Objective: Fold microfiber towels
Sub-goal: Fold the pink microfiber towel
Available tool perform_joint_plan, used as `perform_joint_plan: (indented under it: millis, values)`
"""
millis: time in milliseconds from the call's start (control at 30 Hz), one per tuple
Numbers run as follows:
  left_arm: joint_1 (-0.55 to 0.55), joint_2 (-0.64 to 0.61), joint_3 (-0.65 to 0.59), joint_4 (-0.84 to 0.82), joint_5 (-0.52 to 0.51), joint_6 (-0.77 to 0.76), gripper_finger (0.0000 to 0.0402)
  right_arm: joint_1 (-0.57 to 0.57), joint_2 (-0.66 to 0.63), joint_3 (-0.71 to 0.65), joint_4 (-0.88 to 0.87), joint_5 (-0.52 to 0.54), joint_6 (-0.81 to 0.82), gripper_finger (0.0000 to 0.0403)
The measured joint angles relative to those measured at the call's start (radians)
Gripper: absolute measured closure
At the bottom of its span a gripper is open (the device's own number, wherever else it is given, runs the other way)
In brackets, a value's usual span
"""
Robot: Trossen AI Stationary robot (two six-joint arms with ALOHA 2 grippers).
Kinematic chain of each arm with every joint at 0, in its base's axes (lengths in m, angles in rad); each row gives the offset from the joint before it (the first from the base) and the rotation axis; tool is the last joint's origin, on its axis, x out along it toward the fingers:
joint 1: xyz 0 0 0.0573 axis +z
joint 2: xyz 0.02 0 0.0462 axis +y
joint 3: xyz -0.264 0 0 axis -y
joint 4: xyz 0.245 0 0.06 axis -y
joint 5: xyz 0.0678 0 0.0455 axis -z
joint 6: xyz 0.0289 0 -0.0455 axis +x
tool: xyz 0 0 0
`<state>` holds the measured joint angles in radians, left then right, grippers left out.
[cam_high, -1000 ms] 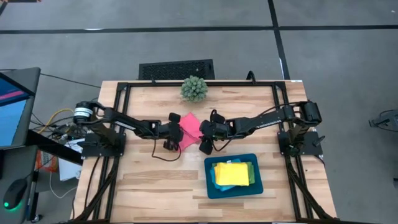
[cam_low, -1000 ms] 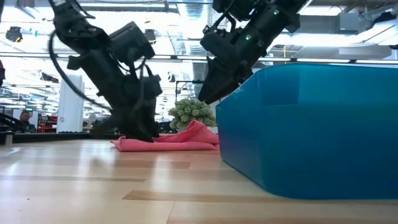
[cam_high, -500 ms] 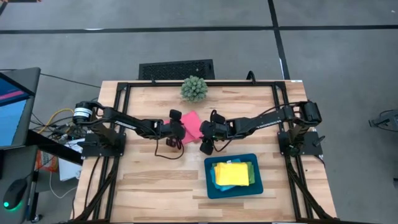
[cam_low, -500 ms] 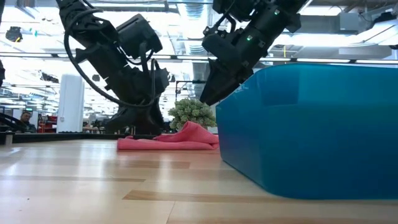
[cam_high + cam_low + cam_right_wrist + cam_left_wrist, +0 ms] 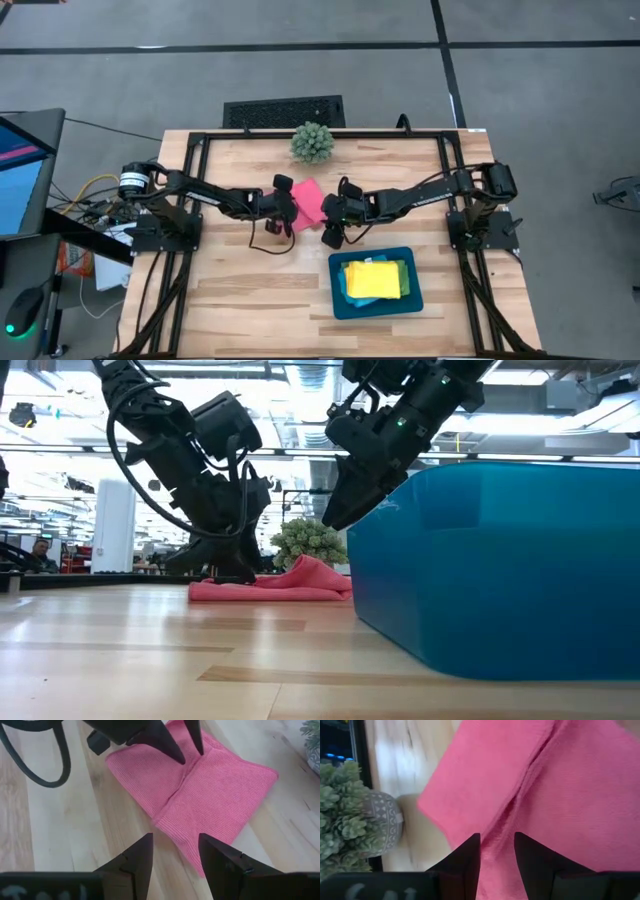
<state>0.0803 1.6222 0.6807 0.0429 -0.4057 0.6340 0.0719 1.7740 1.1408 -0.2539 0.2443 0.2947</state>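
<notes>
Since a second ago my left gripper (image 5: 292,212) has slid inward from the pink towel's (image 5: 309,201) outer edge and now hangs over the cloth, its fingers (image 5: 465,860) parted with nothing between them. That towel lies mid-table in front of the spiky plant (image 5: 312,142), plain hot pink, partly folded with a raised crease across it. Right of it my right gripper (image 5: 330,236) hovers released, just beside the teal tray (image 5: 338,297) holding the yellow towel (image 5: 372,279).
</notes>
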Motion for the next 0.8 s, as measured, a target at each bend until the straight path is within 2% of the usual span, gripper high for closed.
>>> perform_joint_plan:
  millis: [133, 300, 433, 667, 800]
  values:
    - [0.012, 0.0, 0.0, 0.033, -0.024, 0.017, 0.0288, 0.0, 0.0, 0.0, 0.0, 0.0, 0.0, 0.0221]
    - [0.025, 0.004, 0.0, 0.012, 0.031, 0.018, 0.0288, 0.0, 0.0, 0.0, 0.0, 0.0, -0.005, 0.0221]
    - [0.015, 0.008, 0.0, 0.018, -0.012, 0.022, 0.0288, 0.0, 0.0, 0.0, 0.0, -0.001, -0.005, 0.0221]
    - [0.02, 0.02, 0.0, 0.01, 0.008, 0.038, 0.0288, 0.0, 0.0, 0.0, 0.0, -0.001, -0.006, 0.0221]
    - [0.02, 0.043, 0.013, 0.027, -0.034, 0.04, 0.0288, 0.0, 0.0, 0.0, 0.001, -0.002, -0.006, 0.0221]
